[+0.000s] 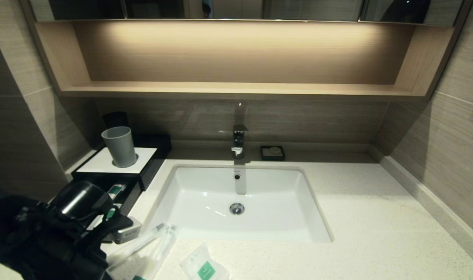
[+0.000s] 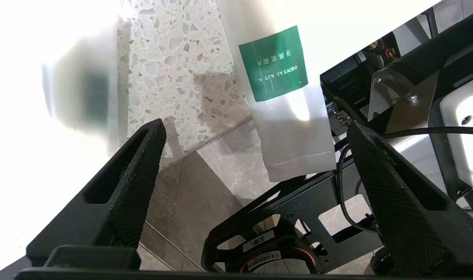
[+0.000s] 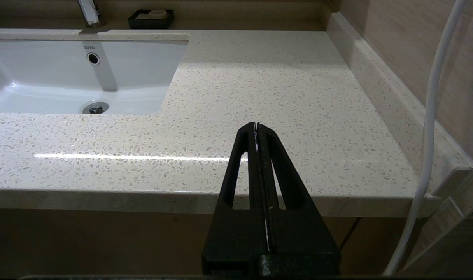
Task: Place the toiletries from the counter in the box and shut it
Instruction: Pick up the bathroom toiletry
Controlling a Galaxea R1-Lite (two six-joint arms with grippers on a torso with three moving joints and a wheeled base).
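L gripper: fingers apart, holding nothing, above counter edge; sachet lies just ahead between fingertips. R gripper: fingers together, low before counter, parked.

Black textured wedge fingers, white cable

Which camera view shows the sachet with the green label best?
The left wrist view: the sachet fills it, label readable. The head view shows it small at the counter's front edge. The right wrist view misses it.
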